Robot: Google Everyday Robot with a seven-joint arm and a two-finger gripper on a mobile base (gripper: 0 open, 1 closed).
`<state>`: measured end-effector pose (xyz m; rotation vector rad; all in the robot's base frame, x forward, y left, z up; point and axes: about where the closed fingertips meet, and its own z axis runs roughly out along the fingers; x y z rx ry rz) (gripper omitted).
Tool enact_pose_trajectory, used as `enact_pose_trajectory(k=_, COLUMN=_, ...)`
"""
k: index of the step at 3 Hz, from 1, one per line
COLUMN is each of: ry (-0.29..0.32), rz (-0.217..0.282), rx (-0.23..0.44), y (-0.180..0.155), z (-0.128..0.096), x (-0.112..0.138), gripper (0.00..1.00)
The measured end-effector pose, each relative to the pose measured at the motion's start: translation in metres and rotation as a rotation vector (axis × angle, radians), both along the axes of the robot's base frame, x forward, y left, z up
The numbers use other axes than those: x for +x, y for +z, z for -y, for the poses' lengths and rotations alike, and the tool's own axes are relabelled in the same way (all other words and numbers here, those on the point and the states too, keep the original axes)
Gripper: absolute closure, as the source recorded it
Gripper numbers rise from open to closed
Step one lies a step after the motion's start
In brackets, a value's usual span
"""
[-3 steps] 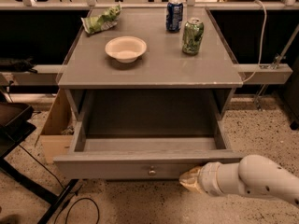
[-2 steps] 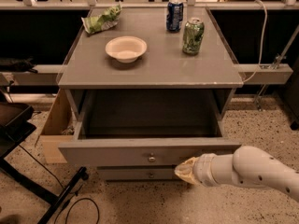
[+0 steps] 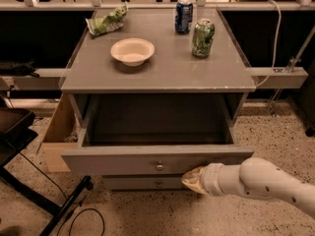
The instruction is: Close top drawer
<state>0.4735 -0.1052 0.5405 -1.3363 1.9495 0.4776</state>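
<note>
The top drawer (image 3: 123, 160) is a wide grey box, pulled partly out of the grey cabinet (image 3: 157, 77), with a small round metal knob (image 3: 159, 166) at the centre of its front. Its inside looks empty. My gripper (image 3: 189, 180) is at the end of the white arm (image 3: 256, 181) that comes in from the lower right. Its tan tip presses against the drawer front, to the right of the knob and near the front's lower edge.
A second drawer front with a knob (image 3: 158, 184) sits just below. On the cabinet top stand a white bowl (image 3: 132, 51), a blue can (image 3: 183, 16), a green can (image 3: 203, 38) and a green chip bag (image 3: 107, 22). A cardboard box (image 3: 58, 136) and a black stand (image 3: 29, 181) are at the left.
The drawer has slid inward, toward the cabinet, with my gripper following against its front. Less of the drawer's inside shows now.
</note>
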Motion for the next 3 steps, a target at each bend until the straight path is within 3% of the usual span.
enact_pose_trajectory(k=3, ry=0.0, rz=0.077, rx=-0.006, y=-0.009, z=0.019, x=0.057, gripper=1.0)
